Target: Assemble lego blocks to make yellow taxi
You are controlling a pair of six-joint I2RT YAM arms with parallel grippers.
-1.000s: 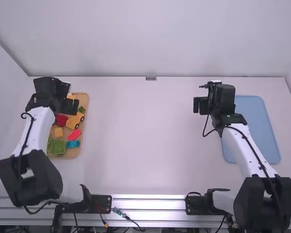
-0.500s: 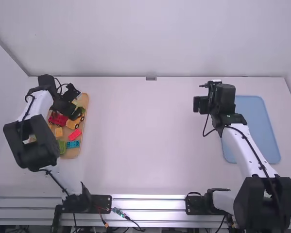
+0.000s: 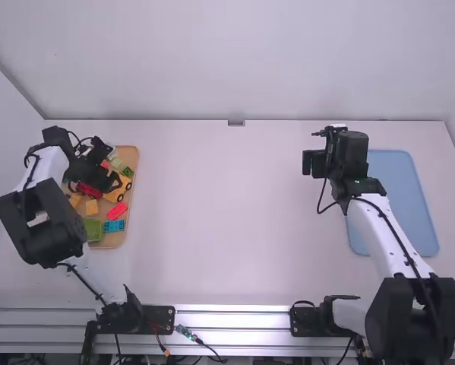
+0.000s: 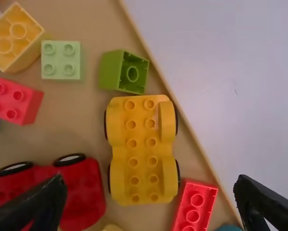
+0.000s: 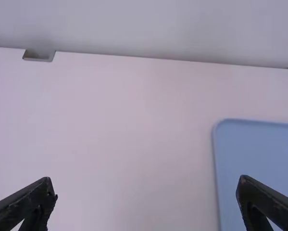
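High view: left gripper [image 3: 110,180] over brown tray [image 3: 134,163], fingers wide apart, nothing in them. Right gripper [image 3: 313,165] near blue tray [image 3: 398,205], fingers wide apart too, holding nothing.

Left wrist view: yellow car base [image 4: 143,154] on brown tray, bumps up, black wheels at sides. Long red block [image 4: 195,204] just beside it. Red car base [image 4: 81,192] near too. Green block [image 4: 124,72] near one end, tipped, hollow side showing. Pale green block [image 4: 61,60] bumps up.
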